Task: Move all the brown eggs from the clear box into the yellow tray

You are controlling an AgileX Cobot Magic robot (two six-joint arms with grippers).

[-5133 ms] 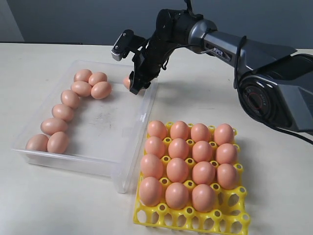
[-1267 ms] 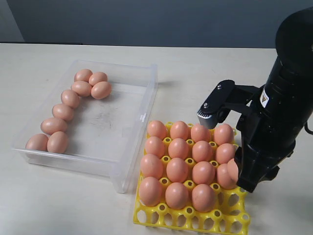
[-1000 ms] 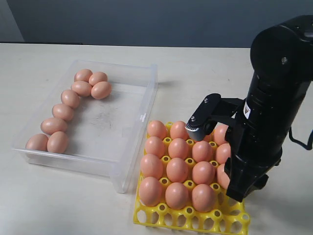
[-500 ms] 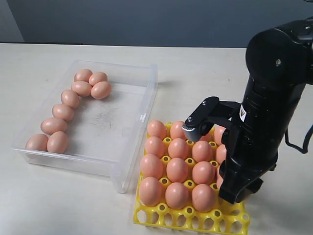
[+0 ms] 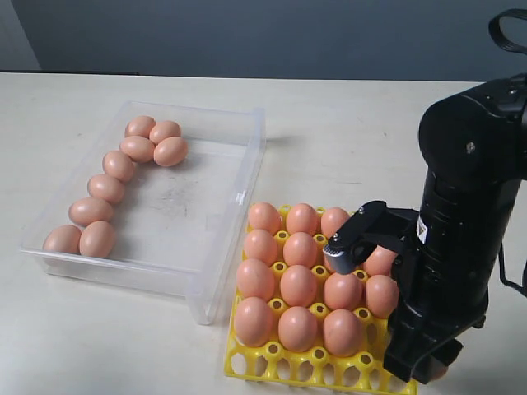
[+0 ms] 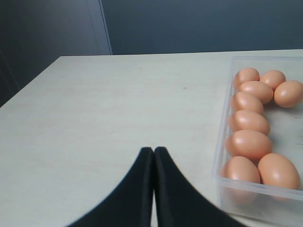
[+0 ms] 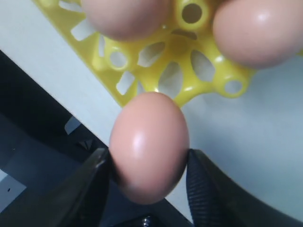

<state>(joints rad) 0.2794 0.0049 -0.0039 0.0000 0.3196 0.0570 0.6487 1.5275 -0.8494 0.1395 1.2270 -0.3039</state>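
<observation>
One egg point(image 7: 149, 142) is pinched between the fingers of the right gripper point(image 7: 147, 160), hanging low at the near right corner of the tray point(image 7: 180, 47). A second ago that gripper stood higher, beside the tray's right edge. It has since dropped and slid toward the near corner, so the carry is over and the set-down is starting. In the wrist view the egg overlaps the tray's outer rim rather than sitting square over a cup, so I judge it needs a small shift inward before the fingers part. The eggs already in the tray point(image 5: 298, 285), where the arm does not hide them, sit as they did.

Nine eggs point(image 5: 118, 165) lie in the box point(image 5: 249, 164) along its left wall and far corner, the same count as a second ago — so nine trips should remain after this one. The left gripper point(image 6: 153, 153) is empty, its fingers pressed together, over the table point(image 6: 94, 104) beside the box.
</observation>
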